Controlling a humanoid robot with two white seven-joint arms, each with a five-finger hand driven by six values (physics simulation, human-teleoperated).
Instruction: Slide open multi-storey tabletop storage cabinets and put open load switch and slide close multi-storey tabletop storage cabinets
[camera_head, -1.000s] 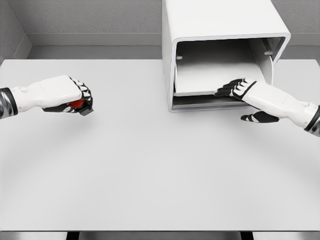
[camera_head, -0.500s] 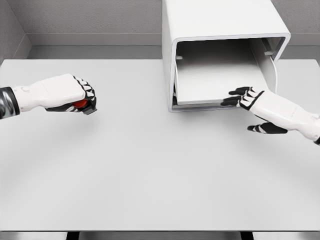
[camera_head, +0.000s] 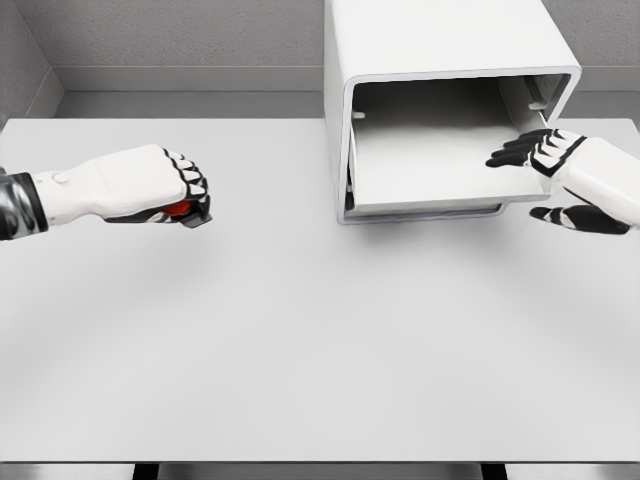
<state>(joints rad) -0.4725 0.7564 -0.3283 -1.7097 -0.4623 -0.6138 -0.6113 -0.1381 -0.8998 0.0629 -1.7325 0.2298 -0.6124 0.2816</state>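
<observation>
The white storage cabinet (camera_head: 440, 60) stands at the back of the table, right of centre, its front open. Its white drawer tray (camera_head: 430, 165) is slid out to the cabinet's front edge. My right hand (camera_head: 545, 155) hovers at the tray's right side with fingers spread, holding nothing. Over the table's left part, my left hand (camera_head: 165, 190) is curled into a fist around the load switch (camera_head: 180, 209), a small dark part with a red piece showing under the fingers.
The white table (camera_head: 300, 330) stretches wide in front of the cabinet. A grey wall runs behind it, and the table's front edge lies near the bottom of the view.
The tray has slid forward out of the cabinet. My right hand let go of its front and moved up and right. My left hand with the switch drifted right.
</observation>
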